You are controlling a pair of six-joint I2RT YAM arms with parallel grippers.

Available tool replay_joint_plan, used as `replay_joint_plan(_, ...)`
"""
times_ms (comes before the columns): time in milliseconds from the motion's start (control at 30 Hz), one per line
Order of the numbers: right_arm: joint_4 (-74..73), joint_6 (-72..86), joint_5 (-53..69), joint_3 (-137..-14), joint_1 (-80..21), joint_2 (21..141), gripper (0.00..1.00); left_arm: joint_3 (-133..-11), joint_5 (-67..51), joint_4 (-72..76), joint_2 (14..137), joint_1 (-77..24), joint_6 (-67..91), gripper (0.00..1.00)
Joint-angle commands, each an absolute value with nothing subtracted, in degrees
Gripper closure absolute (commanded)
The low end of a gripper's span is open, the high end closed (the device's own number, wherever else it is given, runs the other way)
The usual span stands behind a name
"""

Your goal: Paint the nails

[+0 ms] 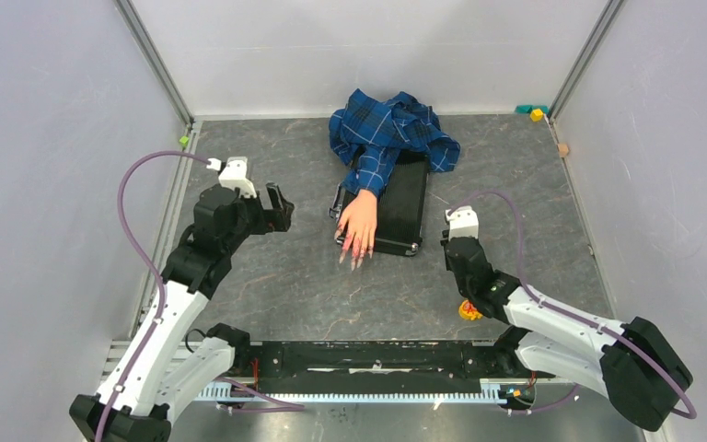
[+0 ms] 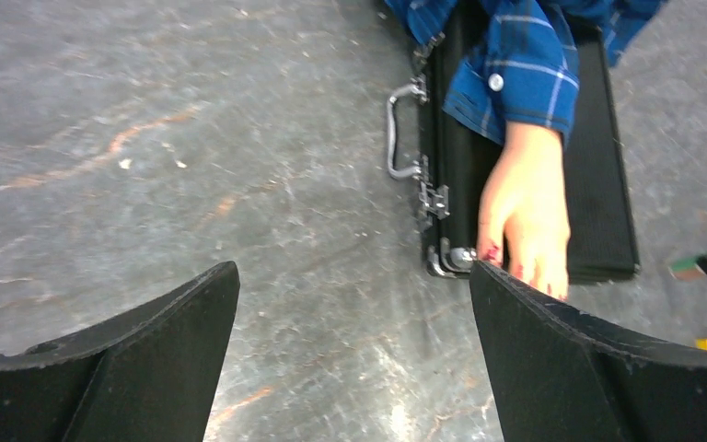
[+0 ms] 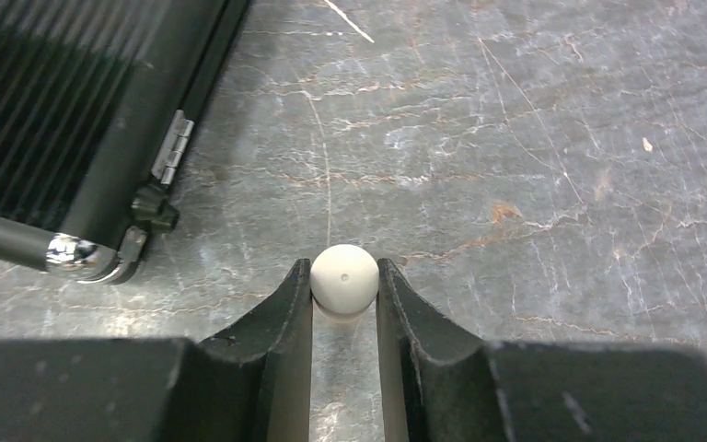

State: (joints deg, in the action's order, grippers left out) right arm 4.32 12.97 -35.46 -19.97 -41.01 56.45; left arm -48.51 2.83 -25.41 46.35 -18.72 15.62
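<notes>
Nails (image 1: 353, 255) sat on the mannequin hand (image 1: 361, 221), tips toward the arms, at the near edge of the black case (image 1: 405, 198) mid-desk (image 1: 276, 295). Left gripper (image 2: 352, 272) left of case, jaws wide apart, holding nothing. Right gripper (image 3: 343, 276) right of case, jaws clamped on white ball (image 3: 342, 279).

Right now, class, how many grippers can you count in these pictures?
2. The left gripper is open, left of the mannequin hand; the right gripper, right of the black case, is shut on a small white ball. None seems hidden.
</notes>
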Motion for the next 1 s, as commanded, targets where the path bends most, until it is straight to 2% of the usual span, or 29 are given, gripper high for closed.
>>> replay_joint_plan(0, 19.09, 12.31, -41.2, -15.69, -41.04, 55.87, 1.0, -48.04, 10.79, -23.79, 42.23, -18.63, 10.77, 0.0)
replay_joint_plan(333, 22.87, 13.27, -41.22, -12.38, -41.02, 57.59, 1.0, -46.52, 12.39, -23.12, 38.95, -18.61, 9.87, 0.0)
replay_joint_plan(600, 22.68, 14.05, -41.6, -12.13, -41.0, 59.38, 0.88, -46.05, 12.59, -22.59, 37.85, -18.61, 10.11, 0.0)
replay_joint_plan(833, 22.68, 14.38, -41.48, -11.65, -41.0, 59.61, 0.73, -45.97, 12.4, -22.42, 37.59, -18.63, 10.28, 0.0)
replay_joint_plan(900, 22.68, 14.3, -41.49, -11.66, -41.04, 59.58, 0.61, -45.97, 12.27, -22.41, 37.53, -18.58, 10.28, 0.0)
replay_joint_plan(967, 22.73, 14.1, -41.54, -11.6, -41.02, 59.47, 0.54, -45.97, 12.11, -22.32, 37.45, -18.63, 10.29, 0.0)
